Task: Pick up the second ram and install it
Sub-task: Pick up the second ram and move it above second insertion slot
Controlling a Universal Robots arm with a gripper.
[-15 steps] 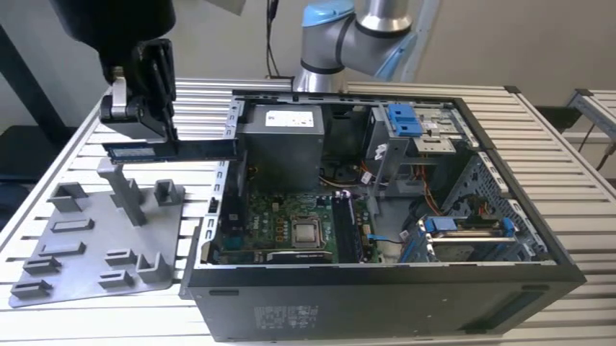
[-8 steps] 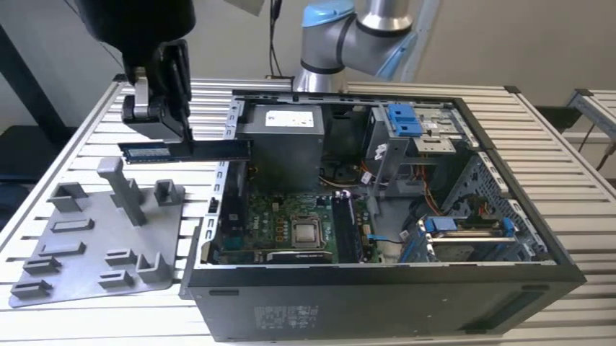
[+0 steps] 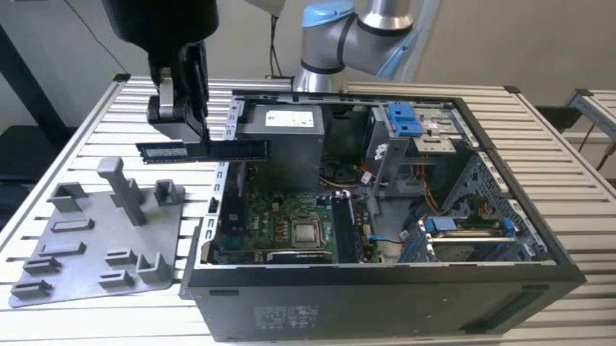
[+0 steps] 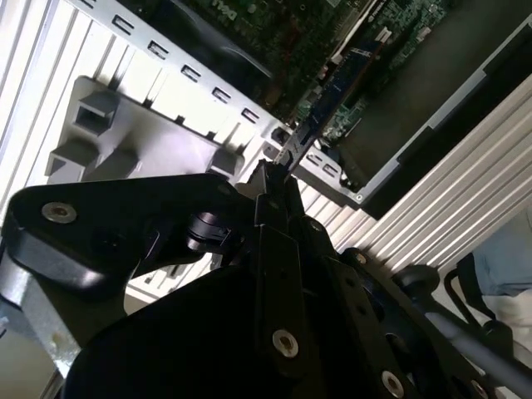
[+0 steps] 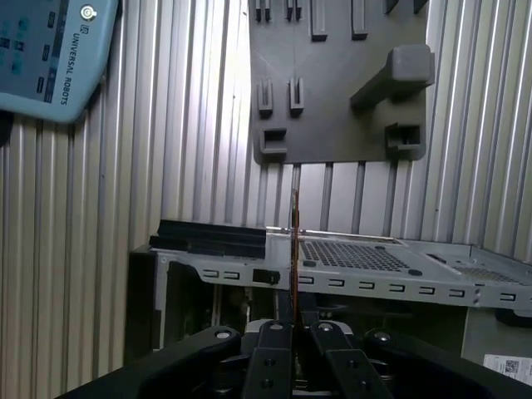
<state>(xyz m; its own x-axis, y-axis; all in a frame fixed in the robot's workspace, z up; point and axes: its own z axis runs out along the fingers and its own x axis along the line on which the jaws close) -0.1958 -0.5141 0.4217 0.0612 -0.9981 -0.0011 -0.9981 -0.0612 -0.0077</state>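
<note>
1. Lower left of the exterior view: grey plastic tray [image 3: 91,245] with upright pegs, lying flat on the slatted table [image 3: 58,144].
2. Upper left of the exterior view: gripper [image 3: 195,137], clenched on the second ram [image 3: 202,151]. Holds the stick level and on edge, in the air, touching neither tray nor table.
3. Reaches with the stick's right end just over the left wall of the open computer case [image 3: 385,288].
4. In the first wrist view: same stick seen edge-on, pinched between the fingers [image 5: 270,353], with tray and case rim beyond it.
5. Centre of the exterior view: motherboard [image 3: 288,223] on the case floor, lower than the stick and well apart from it.
6. Judging by this: pick-up done, carry toward the case under way, seating in a memory slot not yet done.
</note>
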